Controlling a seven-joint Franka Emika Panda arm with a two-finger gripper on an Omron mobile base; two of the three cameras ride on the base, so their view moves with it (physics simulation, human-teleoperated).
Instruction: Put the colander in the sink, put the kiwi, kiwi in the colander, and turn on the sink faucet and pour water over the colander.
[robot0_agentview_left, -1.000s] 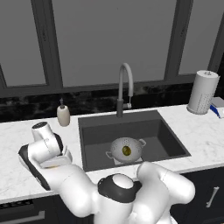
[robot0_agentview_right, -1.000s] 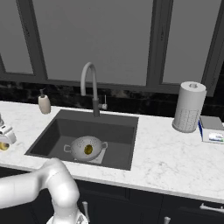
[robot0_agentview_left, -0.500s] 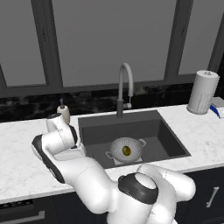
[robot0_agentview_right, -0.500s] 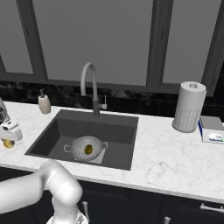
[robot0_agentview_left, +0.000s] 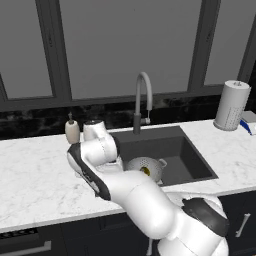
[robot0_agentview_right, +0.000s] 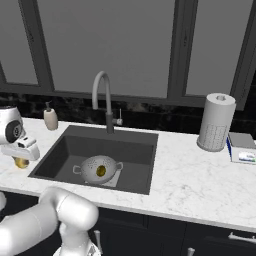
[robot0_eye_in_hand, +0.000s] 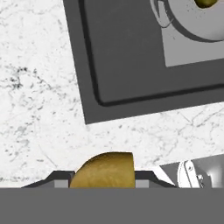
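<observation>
Colander (robot0_agentview_right: 98, 169) sits in sink (robot0_agentview_right: 135, 145), yellow kiwi (robot0_agentview_right: 100, 171) inside. My end effector (robot0_agentview_right: 21, 161) grips the brown kiwi (robot0_eye_in_hand: 103, 170) above the table's left sink edge. Left: drop it, faucet (robot0_agentview_right: 104, 100) on.

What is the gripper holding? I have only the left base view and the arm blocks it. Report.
Observer: The gripper is shut on a brown kiwi. The hand view shows it between the tips.
Operator: Tell me where it hangs.
Observer: In the right base view it is over the counter, just left of the sink, not over the basin.
Operator: Describe the colander from that side.
Observer: The right base view shows the whole colander. It stands upright on the sink floor, with one yellow kiwi alone inside.
</observation>
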